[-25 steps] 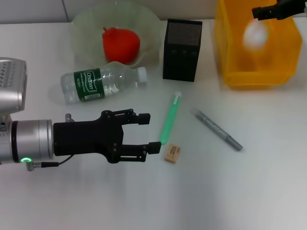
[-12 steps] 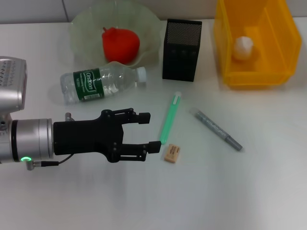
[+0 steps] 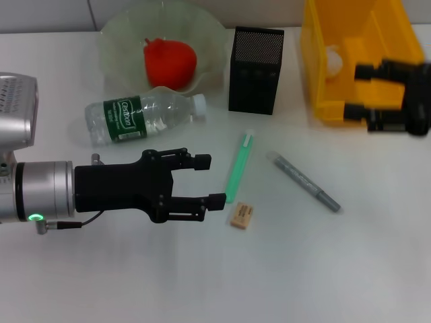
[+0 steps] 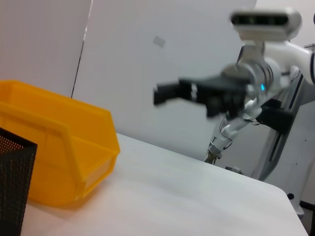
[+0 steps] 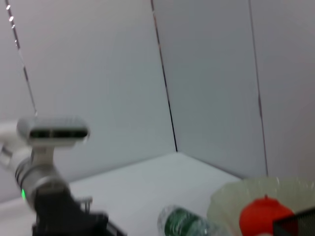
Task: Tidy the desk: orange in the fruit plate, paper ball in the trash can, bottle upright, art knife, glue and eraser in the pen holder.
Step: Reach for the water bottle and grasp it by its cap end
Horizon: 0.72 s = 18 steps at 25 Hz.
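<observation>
The orange (image 3: 170,60) lies in the pale-green fruit plate (image 3: 121,37). In front of the plate the bottle (image 3: 141,116) lies on its side. The paper ball (image 3: 333,59) rests inside the yellow trash can (image 3: 316,81). On the table lie a green stick, probably the glue (image 3: 238,166), a grey pen-shaped tool, probably the art knife (image 3: 306,183), and the tan eraser (image 3: 242,215). The black mesh pen holder (image 3: 256,70) stands behind them. My left gripper (image 3: 210,180) is open and empty, just left of the eraser. My right gripper (image 3: 358,89) is open and blurred over the can's front right.
The left wrist view shows the trash can (image 4: 59,147), a corner of the pen holder (image 4: 15,182) and the right gripper (image 4: 167,92) in the air. The right wrist view shows the orange (image 5: 263,216), fruit plate (image 5: 231,196) and bottle (image 5: 182,223).
My right gripper released the paper ball over the trash can, left the view, and is now back at the can's front right. The ball lies in the can. My left gripper barely moved.
</observation>
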### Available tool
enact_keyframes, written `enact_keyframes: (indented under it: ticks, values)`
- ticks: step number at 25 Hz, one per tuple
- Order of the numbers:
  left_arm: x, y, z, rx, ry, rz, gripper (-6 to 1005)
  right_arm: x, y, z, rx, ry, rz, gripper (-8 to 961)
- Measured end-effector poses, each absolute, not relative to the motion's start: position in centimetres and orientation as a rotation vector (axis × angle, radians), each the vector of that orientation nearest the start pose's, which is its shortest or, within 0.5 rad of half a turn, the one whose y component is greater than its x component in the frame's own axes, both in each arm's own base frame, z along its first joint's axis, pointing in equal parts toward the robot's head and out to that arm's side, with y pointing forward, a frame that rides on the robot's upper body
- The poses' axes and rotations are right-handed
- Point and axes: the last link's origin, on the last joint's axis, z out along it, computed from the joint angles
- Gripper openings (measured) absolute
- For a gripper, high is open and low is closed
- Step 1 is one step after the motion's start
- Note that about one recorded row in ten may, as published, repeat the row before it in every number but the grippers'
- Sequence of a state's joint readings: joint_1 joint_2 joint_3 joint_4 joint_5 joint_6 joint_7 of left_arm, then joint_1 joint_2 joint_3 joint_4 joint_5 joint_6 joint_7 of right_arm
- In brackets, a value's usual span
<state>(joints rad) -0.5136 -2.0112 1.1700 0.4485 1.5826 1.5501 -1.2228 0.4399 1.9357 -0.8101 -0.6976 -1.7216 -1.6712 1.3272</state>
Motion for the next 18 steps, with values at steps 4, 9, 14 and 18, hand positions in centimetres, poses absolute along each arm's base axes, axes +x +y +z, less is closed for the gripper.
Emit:
enact_keyframes:
  ticks: [4,9,14,18]
  values:
    - [-24.8,30.3,-3.7,-2.905,-0.523,-0.856,813,28.8,30.7,5.1,-2.660,0.419,0.799,833]
    - [-24.6,30.9,-3.3,-2.893,-0.521,-0.858,812,30.7,29.8,3.0,-2.635,0.454,0.735,831]
    - [-24.5,31.2,-3.0,-2.889,-0.520,-0.855,812,31.5,29.3,1.1,-2.612,0.457,0.696,829]
    - [-24.6,31.3,-3.0,-2.883,-0.521,-0.848,812,31.7,29.2,0.6,-2.600,0.454,0.681,828]
